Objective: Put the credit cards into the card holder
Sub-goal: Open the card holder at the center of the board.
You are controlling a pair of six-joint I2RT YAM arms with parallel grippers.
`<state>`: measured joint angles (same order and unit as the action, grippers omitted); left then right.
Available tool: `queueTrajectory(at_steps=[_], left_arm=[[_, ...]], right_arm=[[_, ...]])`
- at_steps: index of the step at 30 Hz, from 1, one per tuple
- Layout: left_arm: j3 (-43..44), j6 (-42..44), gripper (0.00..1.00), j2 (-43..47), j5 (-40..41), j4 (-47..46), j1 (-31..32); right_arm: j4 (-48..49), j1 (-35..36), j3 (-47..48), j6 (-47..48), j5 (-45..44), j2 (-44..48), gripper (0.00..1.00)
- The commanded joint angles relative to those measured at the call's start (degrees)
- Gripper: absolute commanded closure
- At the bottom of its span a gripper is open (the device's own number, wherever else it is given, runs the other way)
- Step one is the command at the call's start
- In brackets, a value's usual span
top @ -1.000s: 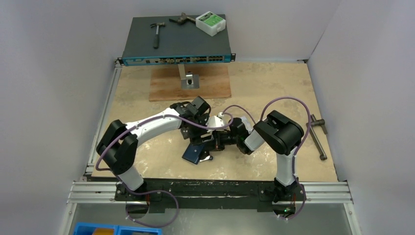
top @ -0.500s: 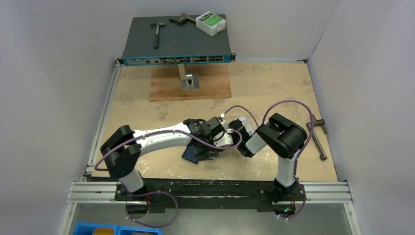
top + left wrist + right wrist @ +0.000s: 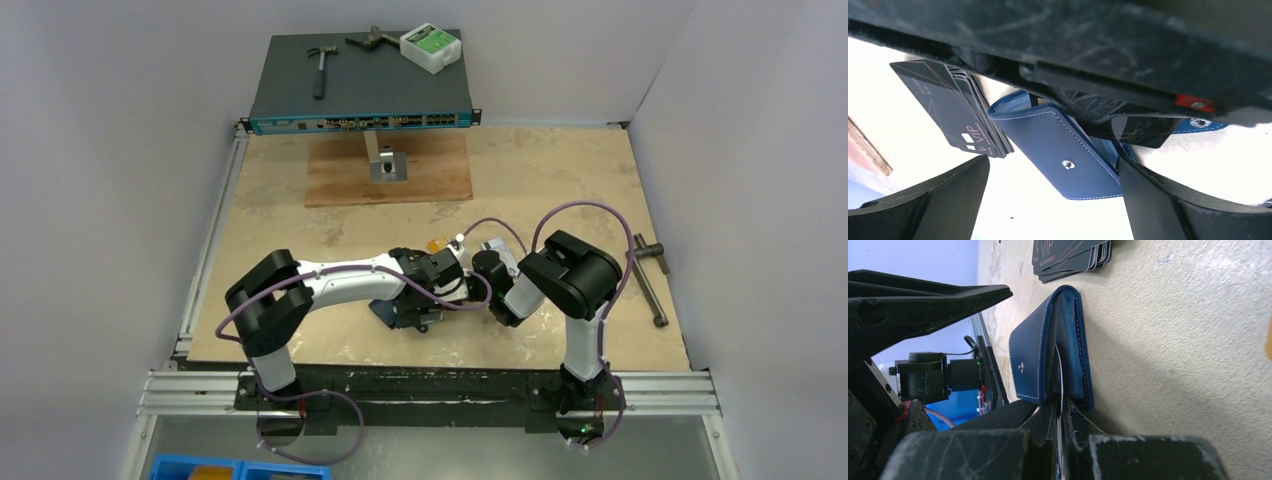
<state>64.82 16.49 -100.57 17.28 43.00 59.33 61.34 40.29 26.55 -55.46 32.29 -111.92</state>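
The navy card holder (image 3: 1063, 155) lies half open on the table, snap stud facing up. My left gripper (image 3: 1052, 167) is open wide, its fingers (image 3: 933, 200) straddling the holder from above. My right gripper (image 3: 1062, 410) is shut on a thin black card (image 3: 1143, 132) whose front edge is inside the holder's (image 3: 1040, 350) mouth. A stack of black credit cards (image 3: 953, 115) lies just beyond the holder. In the top view both grippers meet over the holder (image 3: 385, 312). An orange card (image 3: 436, 243) and a silver card (image 3: 497, 245) lie behind the arms.
A network switch (image 3: 360, 95) at the back carries a hammer (image 3: 320, 68) and a white box (image 3: 430, 47). A wooden board (image 3: 388, 170) lies in front of it. A metal tool (image 3: 650, 280) rests at the right edge. A blue bin (image 3: 235, 468) sits below the table.
My left arm has swung forward and down over the holder, and its gripper has opened fully. The right gripper has stayed in place, still shut on the card.
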Motion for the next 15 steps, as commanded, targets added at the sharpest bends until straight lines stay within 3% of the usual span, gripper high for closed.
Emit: queueTrajectory(at_steps=[1,15], left_arm=[[2.3,0.5,0.00,2.6,6.9,-0.1,-1.1],[6.2,2.2,0.00,4.3,6.9,1.6,-6.6]], right_arm=[[-8.9,1.2,-2.3,4.3,-5.7,-3.3,1.00],[-11.0,1.9,-1.0,5.3,-5.7,-4.4,1.00]])
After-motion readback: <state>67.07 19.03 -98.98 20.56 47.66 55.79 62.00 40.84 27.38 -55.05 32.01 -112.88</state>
